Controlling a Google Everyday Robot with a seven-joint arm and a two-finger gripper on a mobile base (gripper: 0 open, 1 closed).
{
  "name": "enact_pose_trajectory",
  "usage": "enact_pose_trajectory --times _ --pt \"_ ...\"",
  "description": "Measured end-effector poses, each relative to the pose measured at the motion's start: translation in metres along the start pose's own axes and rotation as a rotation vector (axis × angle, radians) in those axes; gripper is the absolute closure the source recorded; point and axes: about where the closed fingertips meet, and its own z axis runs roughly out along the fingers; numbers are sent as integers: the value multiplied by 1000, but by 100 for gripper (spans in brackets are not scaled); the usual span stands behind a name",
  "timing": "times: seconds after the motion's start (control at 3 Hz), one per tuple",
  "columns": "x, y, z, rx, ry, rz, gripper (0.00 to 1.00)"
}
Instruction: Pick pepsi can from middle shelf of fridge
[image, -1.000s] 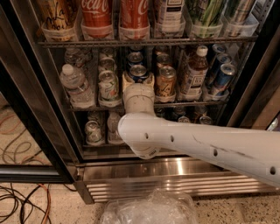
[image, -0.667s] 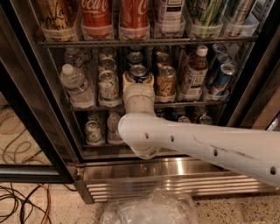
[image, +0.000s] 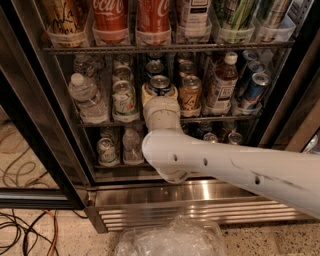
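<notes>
Gripper (image: 159, 96) sits around the dark blue, silver-topped aluminium pepsi can (image: 160, 82) on the thin wire middle shelf (image: 100, 123) (whether it clamps, you cannot tell); likely the grasp step, so confirm hold, then pull straight out.

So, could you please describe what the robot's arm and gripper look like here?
The arm is a smooth, glossy white tube with a few small dark round holes along its side and a rounded elbow joint. A shorter cream-white cylindrical wrist leads to the gripper, also off-white, which sits at the middle shelf. No cables or sleeves show.
</notes>
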Motion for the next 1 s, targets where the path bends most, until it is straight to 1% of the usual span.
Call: enact_pose_trajectory --times 0.33,0.67,1.0 --pt "-24 -7 -18 -49 -22 33 100" --pt "-57 -10 -37 -110 -64 62 100" --pt "-79 -12 -56 -209 -81 93 100"
